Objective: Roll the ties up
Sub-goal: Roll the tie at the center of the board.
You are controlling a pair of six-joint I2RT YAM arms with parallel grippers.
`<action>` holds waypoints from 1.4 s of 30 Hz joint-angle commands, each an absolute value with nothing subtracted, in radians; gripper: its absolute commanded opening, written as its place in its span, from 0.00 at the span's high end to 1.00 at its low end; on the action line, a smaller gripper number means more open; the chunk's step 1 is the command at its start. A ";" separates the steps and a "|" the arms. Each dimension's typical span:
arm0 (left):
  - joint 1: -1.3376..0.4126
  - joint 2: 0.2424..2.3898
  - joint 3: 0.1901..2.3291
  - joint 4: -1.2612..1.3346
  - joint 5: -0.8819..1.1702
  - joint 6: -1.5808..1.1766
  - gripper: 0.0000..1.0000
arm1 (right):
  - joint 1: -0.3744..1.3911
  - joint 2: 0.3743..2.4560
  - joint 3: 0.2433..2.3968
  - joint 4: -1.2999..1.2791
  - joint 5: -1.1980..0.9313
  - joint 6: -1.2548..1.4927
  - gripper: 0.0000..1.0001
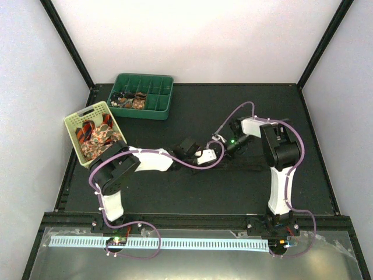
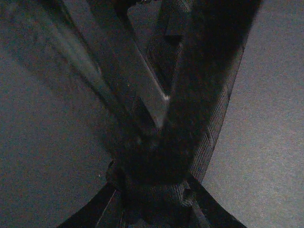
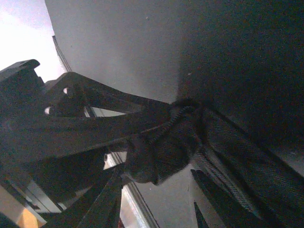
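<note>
The dark tie (image 3: 166, 147) sits at the middle of the counter (image 1: 175, 192), where my two arms meet. One end of it is gathered into a small, tight bundle, and the rest runs away from that bundle as a flat ribbed band. My left jaws are pinched onto the bundle. My right jaws stand apart on either side of it and grip nothing, as far as both wrist views show.

I judge this tie to be very light, limp and a little slick. The weave looks fine, the fabric creases wherever it is squeezed, and nothing in it will hold a shape by itself. A roll this small would probably spring loose once the pressure goes, so one pair of jaws should stay on the core while the other handles the band. The best place to take hold is across the flat of the band just beside the bundle, not at an edge, where the cloth would fold and slip out. Because the tie is dark on a dark counter, its outline is hard to read from above.

Further out, the pale basket (image 1: 84, 111) at the left holds loose ties (image 1: 96, 137). The green tray (image 1: 140, 114) beyond it holds rolled ties (image 1: 125, 102) in its compartments.
</note>
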State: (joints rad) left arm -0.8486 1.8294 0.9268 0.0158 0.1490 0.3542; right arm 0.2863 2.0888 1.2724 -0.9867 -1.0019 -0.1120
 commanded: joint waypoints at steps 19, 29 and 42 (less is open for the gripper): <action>-0.843 1.878 0.957 -0.099 0.129 0.315 0.56 | 0.316 2.133 1.247 -0.924 -0.903 -0.127 0.90; -0.745 1.769 0.830 0.164 0.459 0.375 0.36 | 0.284 2.164 1.266 -0.938 -0.852 -0.167 0.94; -0.732 1.856 0.847 0.276 0.528 0.401 0.29 | 0.284 2.195 1.285 -0.948 -0.789 -0.181 0.96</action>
